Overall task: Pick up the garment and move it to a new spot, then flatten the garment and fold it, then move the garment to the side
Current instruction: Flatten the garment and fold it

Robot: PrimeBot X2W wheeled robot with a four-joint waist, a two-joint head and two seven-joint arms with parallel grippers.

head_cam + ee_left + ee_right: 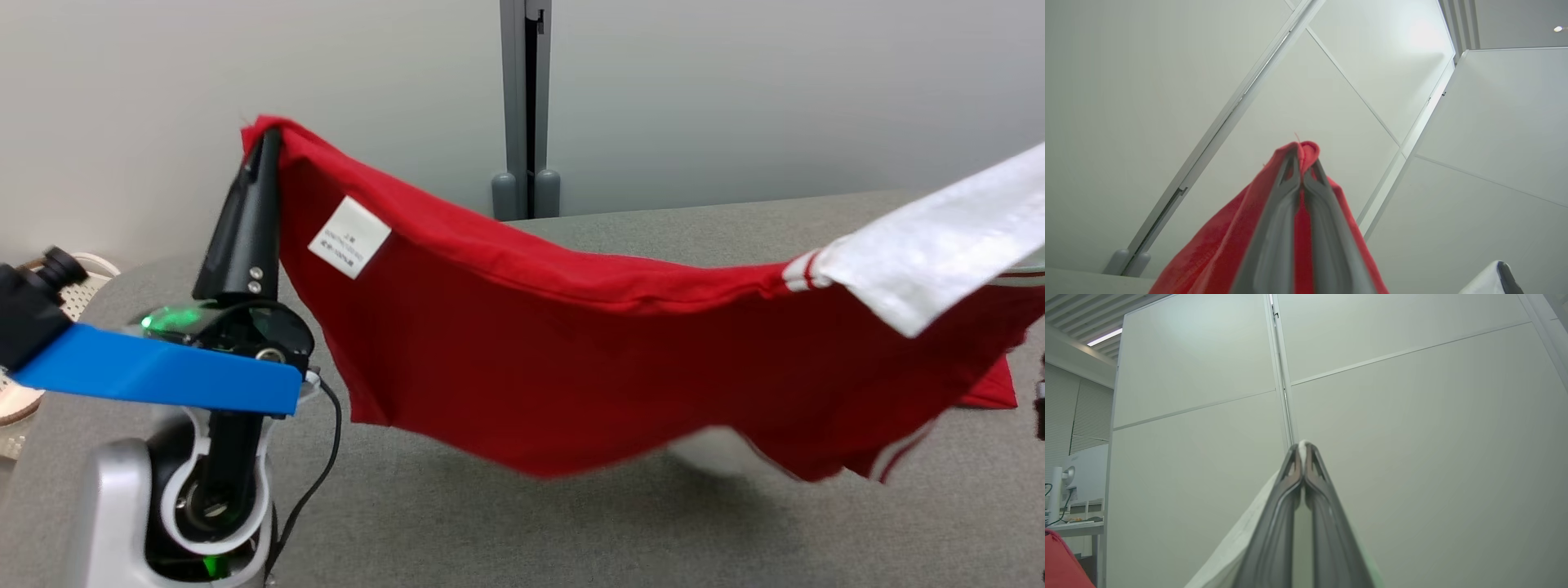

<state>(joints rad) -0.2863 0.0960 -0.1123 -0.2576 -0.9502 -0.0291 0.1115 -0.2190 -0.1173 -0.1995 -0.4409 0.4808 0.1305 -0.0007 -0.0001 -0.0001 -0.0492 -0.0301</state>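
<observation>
Head view | left claw (pixel 267 140) pinches garment (pixel 571 351) corner | cloth hangs rightward

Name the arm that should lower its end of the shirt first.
Either could: the shirt hangs in the air at both ends; the left hand holds its corner high.

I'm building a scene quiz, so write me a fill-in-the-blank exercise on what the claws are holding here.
The left claw is shut on the ____ part of the shirt. The right claw is shut on its ____ part. The table beneath is ____.
Missing words: red; white; grey.
</observation>
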